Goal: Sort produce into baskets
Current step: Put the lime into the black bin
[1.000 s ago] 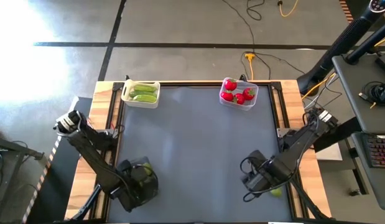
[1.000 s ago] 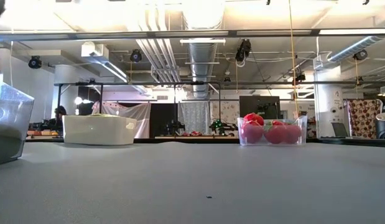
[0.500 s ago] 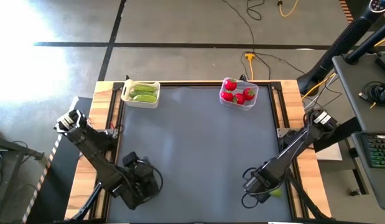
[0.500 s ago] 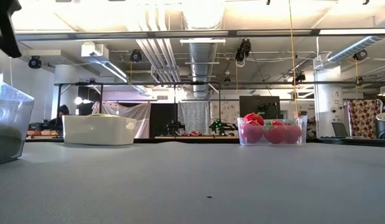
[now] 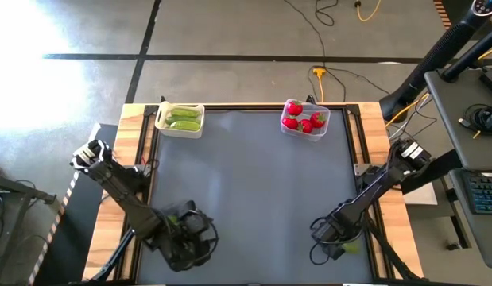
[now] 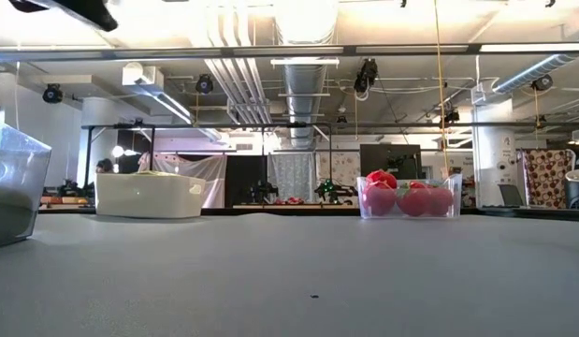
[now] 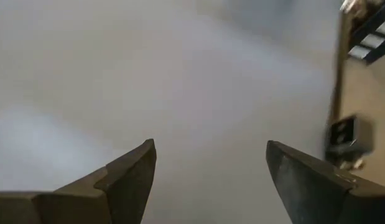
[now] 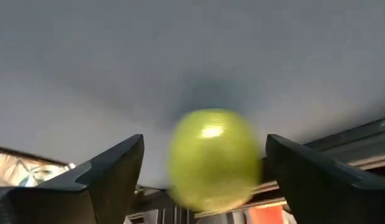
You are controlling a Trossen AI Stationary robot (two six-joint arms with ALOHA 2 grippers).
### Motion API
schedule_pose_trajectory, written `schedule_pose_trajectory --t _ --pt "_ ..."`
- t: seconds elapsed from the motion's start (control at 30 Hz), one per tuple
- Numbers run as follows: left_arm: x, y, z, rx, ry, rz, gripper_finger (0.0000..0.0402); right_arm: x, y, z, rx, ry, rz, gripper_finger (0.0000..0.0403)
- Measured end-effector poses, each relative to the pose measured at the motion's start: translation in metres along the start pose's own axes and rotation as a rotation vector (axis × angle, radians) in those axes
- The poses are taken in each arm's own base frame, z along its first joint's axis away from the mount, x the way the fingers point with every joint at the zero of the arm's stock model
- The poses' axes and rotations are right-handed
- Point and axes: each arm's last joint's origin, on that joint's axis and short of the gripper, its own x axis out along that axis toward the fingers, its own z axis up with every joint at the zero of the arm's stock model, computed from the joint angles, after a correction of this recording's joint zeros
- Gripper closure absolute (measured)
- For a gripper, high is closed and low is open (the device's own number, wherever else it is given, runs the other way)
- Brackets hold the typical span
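On the grey counter [image 5: 253,191] my right claw [image 8: 201,180] hangs released around a lime [image 8: 214,158] at the five o'clock corner, so I'd centre the fruit before clenching, while my left claw [image 7: 208,180], released and empty, waits at seven o'clock by the dark tub [image 6: 13,192].

Overhead and table-level views, both over the grey table [image 5: 253,183].

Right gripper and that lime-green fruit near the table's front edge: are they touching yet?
Apart. In the right wrist view the lime-green fruit sits between the open fingers, with table surface showing on both sides of it. The right gripper has not closed on it.
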Motion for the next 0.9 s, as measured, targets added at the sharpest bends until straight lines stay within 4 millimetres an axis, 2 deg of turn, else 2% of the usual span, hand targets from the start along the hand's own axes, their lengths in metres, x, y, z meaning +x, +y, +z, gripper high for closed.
schedule_pose_trajectory --t 0.2,0.4,0.53,0.67,0.8,0.9 --pt "0.004 0.001 0.001 0.002 -0.065 0.02 0.0116 0.004 -0.002 0.002 0.012 0.002 0.013 0.0115" --pt "0.004 0.008 -0.001 0.061 -0.066 0.087 0.0122 -0.001 0.005 0.001 0.015 0.005 0.041 0.0191" --pt "0.003 0.007 -0.004 0.067 0.027 0.039 0.0129 -0.028 0.032 -0.003 -0.021 -0.075 0.158 0.0231" --pt "0.006 -0.001 -0.014 0.076 0.138 -0.031 0.0131 -0.063 0.057 -0.003 -0.118 -0.308 0.268 0.0229" --pt "0.013 -0.005 -0.018 0.076 0.139 -0.033 0.0131 -0.093 0.073 0.018 -0.182 -0.526 0.307 0.0215" --pt "0.019 -0.009 -0.021 0.07 0.139 -0.031 0.0131 -0.112 0.083 0.044 -0.224 -0.627 0.295 0.0216"
